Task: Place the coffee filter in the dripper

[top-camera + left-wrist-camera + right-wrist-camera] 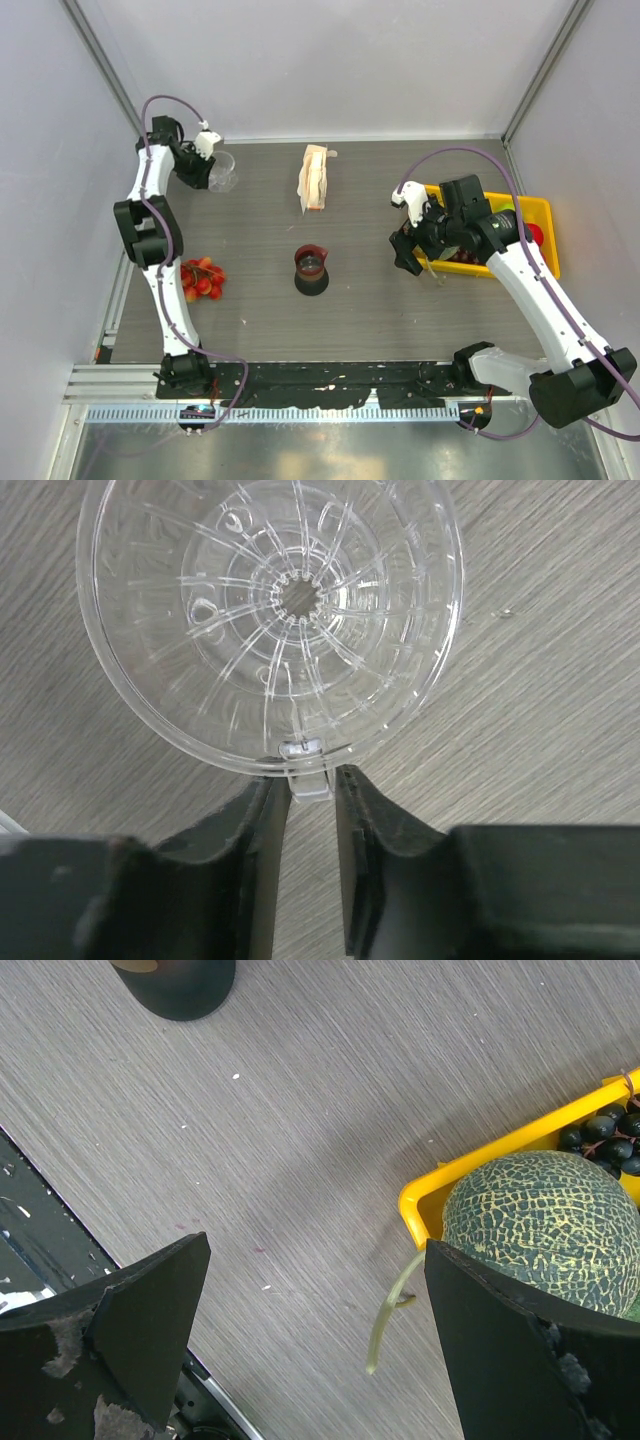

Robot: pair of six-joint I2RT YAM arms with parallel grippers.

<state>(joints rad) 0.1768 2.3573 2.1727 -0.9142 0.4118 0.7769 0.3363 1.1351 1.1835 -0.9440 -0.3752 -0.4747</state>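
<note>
The dripper (pixel 222 172) is found far left, its rim tab flanked by the narrowed jaws of the left gripper (pixel 311 790) — a grip cannot be told. No loose coffee filter is seen — the right gripper (pixel 317 1250) is spread wide, well apart.

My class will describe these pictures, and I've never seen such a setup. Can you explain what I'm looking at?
Two white robot arms are bolted at a table's near edge. One picture looks down from above; the other two come from cameras on each wrist. On the grey table lie a clear dripper, an upright paper packet, a dark cup, red fruit and a yellow tray with a melon and grapes. The left gripper has its fingers close on either side of the dripper's rim tab; a firm pinch is unclear. The right gripper is open, holding nothing.
</note>
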